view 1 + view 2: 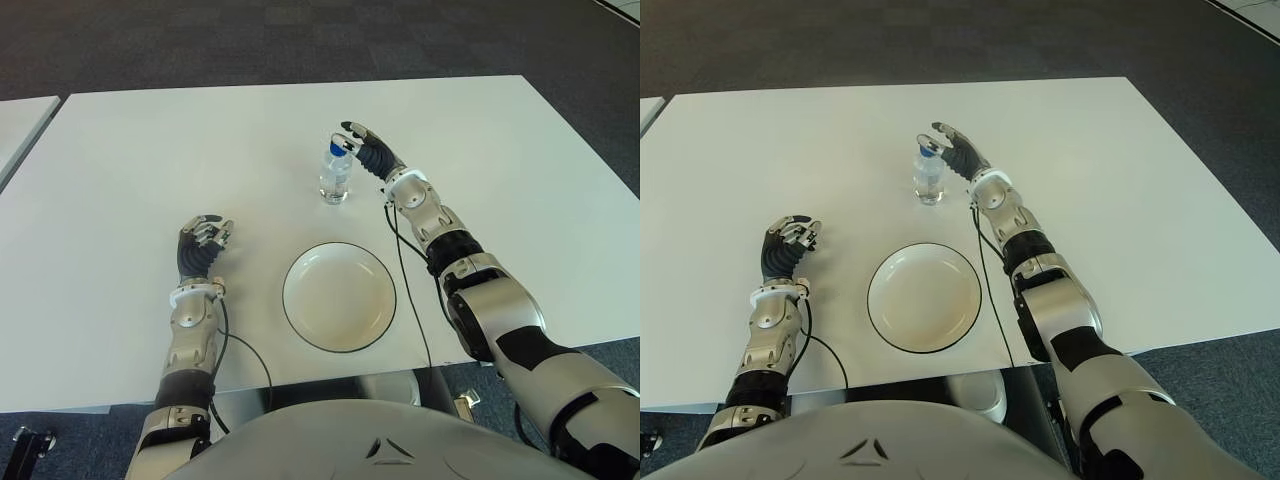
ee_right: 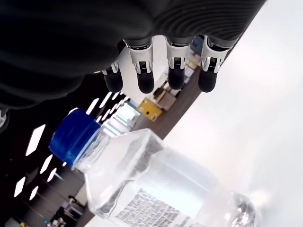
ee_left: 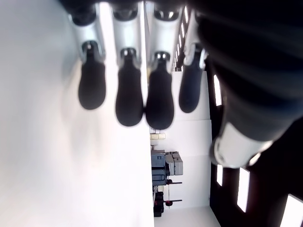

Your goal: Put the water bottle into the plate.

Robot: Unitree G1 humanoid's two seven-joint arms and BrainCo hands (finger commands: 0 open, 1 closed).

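A small clear water bottle (image 1: 335,176) with a blue cap (image 2: 72,136) stands upright on the white table (image 1: 120,170), beyond the plate. The round white plate (image 1: 339,297) with a dark rim lies near the table's front edge and holds nothing. My right hand (image 1: 366,147) is just to the right of the bottle's cap, fingers (image 2: 145,81) spread and extended beside it, apart from the bottle. My left hand (image 1: 203,243) shows to the left of the plate with its fingers (image 3: 129,100) loosely curled and holding nothing.
Dark carpet (image 1: 300,40) surrounds the table. Another white table's corner (image 1: 20,120) shows at the far left. A black cable (image 1: 412,290) runs along my right forearm beside the plate.
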